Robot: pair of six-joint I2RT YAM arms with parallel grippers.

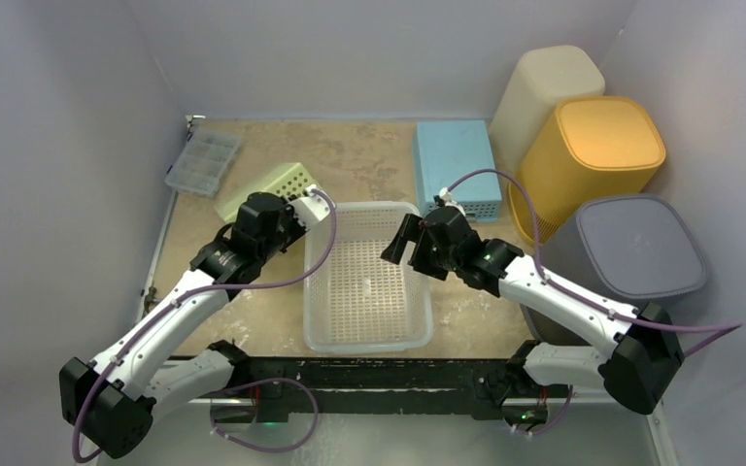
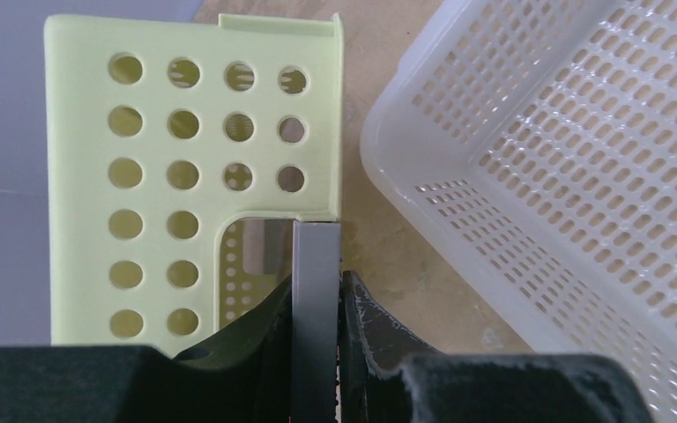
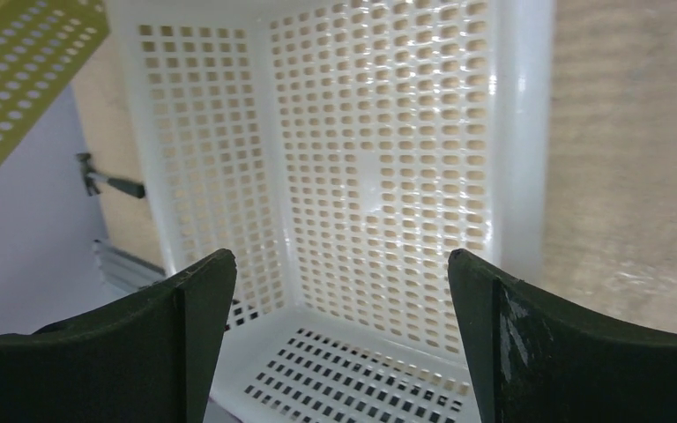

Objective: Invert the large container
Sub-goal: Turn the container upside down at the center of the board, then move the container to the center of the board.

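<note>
The large container is a white perforated basket (image 1: pixel 367 340) standing upright, mouth up, in the middle of the table; it also shows as the white basket (image 2: pixel 582 176) and, from the right wrist, its inside (image 3: pixel 388 176). My right gripper (image 1: pixel 413 233) hovers at its right rim, and in its own view the right gripper (image 3: pixel 339 256) is open wide with nothing between the fingers. My left gripper (image 1: pixel 303 199) is left of the basket's far corner. In its own view the left gripper (image 2: pixel 317 280) is shut on a thin wall edge of the pale green holed container (image 2: pixel 185 132), also seen as the green container (image 1: pixel 262 184).
A blue box (image 1: pixel 457 165) lies behind the basket. A clear compartment case (image 1: pixel 202 160) sits at the back left. Cream (image 1: pixel 544 92), yellow (image 1: pixel 602 146) and grey (image 1: pixel 636 243) bins crowd the right side. White walls enclose the table.
</note>
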